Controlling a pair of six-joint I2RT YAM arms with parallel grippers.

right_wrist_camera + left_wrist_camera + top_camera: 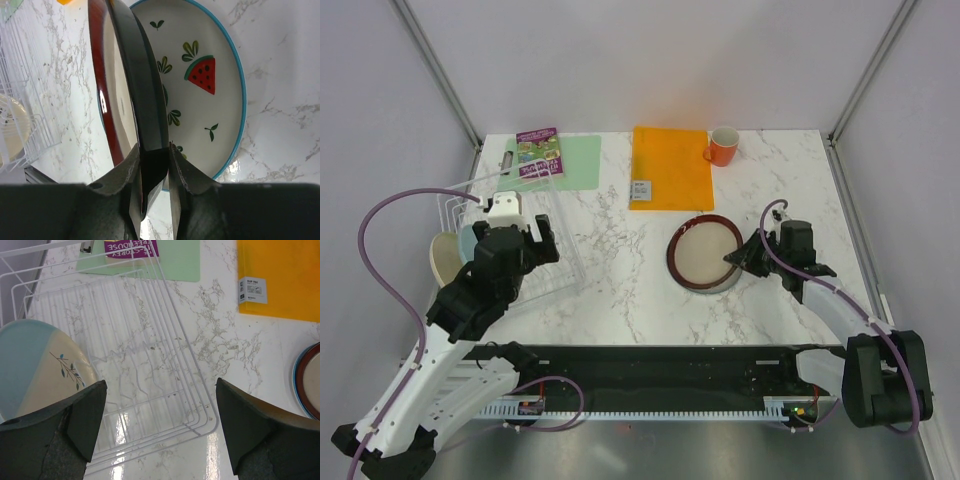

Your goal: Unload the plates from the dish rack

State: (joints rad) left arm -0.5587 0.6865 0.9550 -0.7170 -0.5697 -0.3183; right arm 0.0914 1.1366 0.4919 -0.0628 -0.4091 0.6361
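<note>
The white wire dish rack [555, 265] stands at the left and fills the left wrist view [150, 355]. A pale blue and beige plate with a dark sprig [35, 365] stands in its left end, and a cream plate [442, 258] shows beside it. My left gripper [518, 240] hovers open and empty over the rack [160, 385]. My right gripper [740, 258] is shut on the rim of the beige plate with the dark red-brown rim [114, 100]. It holds that plate tilted over the watermelon plate [210, 85], which lies flat on the table [705, 252].
An orange folder [670, 165] and an orange mug [723, 146] lie at the back. A green mat [582, 160] with a purple booklet [540, 152] lies behind the rack. Grey walls close in the left and right sides.
</note>
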